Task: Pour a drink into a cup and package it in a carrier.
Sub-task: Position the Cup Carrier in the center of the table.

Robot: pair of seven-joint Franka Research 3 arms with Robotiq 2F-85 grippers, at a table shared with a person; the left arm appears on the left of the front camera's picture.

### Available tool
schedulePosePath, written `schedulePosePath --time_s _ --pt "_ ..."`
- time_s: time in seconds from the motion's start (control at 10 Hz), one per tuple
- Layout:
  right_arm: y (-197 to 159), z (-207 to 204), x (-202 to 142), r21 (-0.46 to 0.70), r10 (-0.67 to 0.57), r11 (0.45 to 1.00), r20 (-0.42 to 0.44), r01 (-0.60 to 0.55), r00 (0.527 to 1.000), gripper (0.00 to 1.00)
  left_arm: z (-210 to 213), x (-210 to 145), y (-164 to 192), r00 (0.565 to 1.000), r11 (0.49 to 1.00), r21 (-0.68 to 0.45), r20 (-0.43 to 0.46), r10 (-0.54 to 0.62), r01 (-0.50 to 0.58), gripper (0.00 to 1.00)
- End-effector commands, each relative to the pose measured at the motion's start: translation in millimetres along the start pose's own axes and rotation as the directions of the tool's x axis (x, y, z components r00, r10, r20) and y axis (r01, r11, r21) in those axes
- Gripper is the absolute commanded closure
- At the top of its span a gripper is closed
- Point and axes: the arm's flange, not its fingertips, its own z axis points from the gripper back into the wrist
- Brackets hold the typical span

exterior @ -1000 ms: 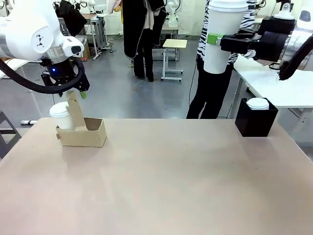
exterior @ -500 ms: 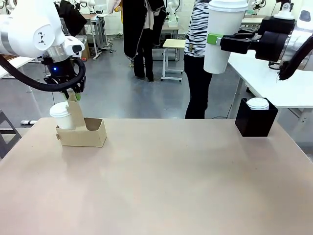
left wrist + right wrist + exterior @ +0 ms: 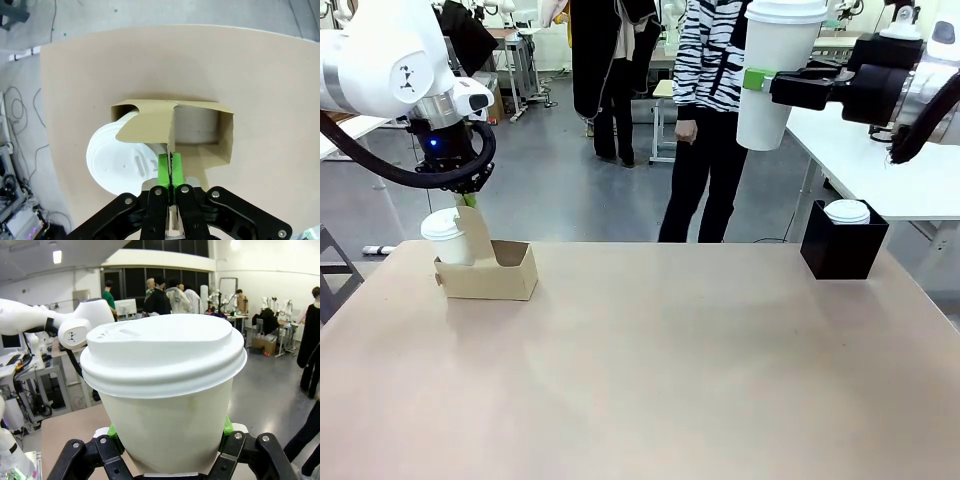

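Item 1, cup: we list a tall white paper cup with a white lid, upright, held high above the bench on the robot's right side, well clear of the surface.

Item 2, right hand: we record it clamped around the cup's body, a green pad pressed to each side below the lid. The wrist view shows both fingers hugging the cup wall.

Item 3, carrier: we note a low brown cardboard box standing on the bench near its far left corner, well apart from item 1.

Item 4, centre handle: it rises upright from the carrier's middle.

Item 5, left hand: we record it above the carrier, pointing down, its green pads pinched together on the top edge of the centre handle.

Item 6, second lidded cup: white, seated in the carrier's compartment on the robot's left, just beside the handle.

Item 7, black box: at the bench's far right edge, with a third lidded cup in it.

Item 8, person: in a striped top, standing beyond the far edge of the bench
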Motion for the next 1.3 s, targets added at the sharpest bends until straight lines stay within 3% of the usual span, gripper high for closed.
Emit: schedulePosePath --time_s 0.0,0.1,0.4,0.5,0.9,1.0,1.2 --pt "-1 -3 3 0.003 0.001 1.000 0.019 -0.001 1.000 0.20 -2 8 2 0.996 0.998 -0.016 -0.067 0.066 -0.067 1.00" --pt "-1 -3 3 0.003 0.001 1.000 0.019 -0.001 1.000 0.20 0 0 0 1.000 1.000 0.000 0.000 0.000 0.000 1.00" --pt "-1 -3 3 0.003 0.001 1.000 0.019 -0.001 1.000 0.20 0 0 -1 1.000 1.000 -0.006 -0.015 0.012 -0.012 0.98" --pt "-1 -3 3 0.003 0.001 1.000 0.019 -0.001 1.000 0.20 9 -3 -12 0.993 0.984 0.143 -0.027 0.115 -0.110 0.98" --pt "-1 -3 3 0.003 0.001 1.000 0.019 -0.001 1.000 0.20 115 -38 -65 0.972 0.964 0.122 0.038 0.233 -0.236 0.98" --pt "-1 -3 3 0.003 0.001 1.000 0.019 -0.001 1.000 0.20 138 -52 -93 0.973 0.968 0.110 0.082 0.217 -0.225 0.98" --pt "-1 -3 3 0.003 0.001 1.000 0.019 -0.001 1.000 0.20 164 -82 -143 0.978 0.978 0.059 0.076 0.196 -0.201 0.98"
